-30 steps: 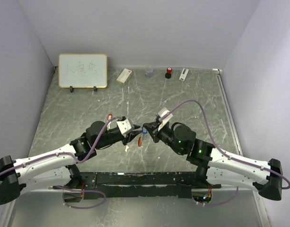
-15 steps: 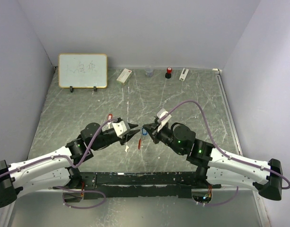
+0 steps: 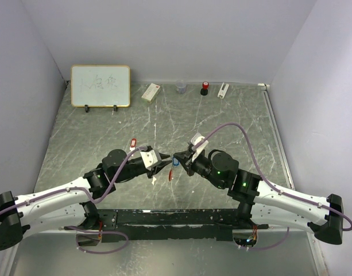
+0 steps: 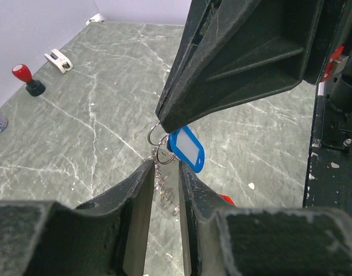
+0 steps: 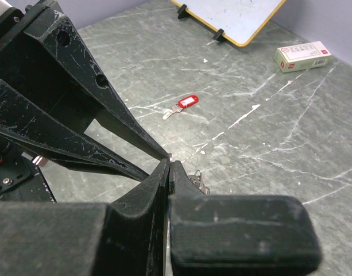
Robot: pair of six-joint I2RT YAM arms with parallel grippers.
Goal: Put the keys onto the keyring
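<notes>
Right gripper point(image 3: 175, 157) pinches shut on the keyring point(image 4: 158, 135), blue key point(image 4: 186, 148) dangling; left gripper point(image 4: 165, 167), narrowly parted, straddles it below. Red key point(image 3: 132, 143) lies at its ten o'clock, nearer that gripper.

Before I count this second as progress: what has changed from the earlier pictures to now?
Only the left arm moved: it drew back slightly, then eased forward again, the left gripper ending by the thin grey metal keyring as before. Nothing was taken or released. The right gripper stayed shut on the keyring, the blue-headed silver key hanging there; the red-headed silver key lay untouched.
</notes>
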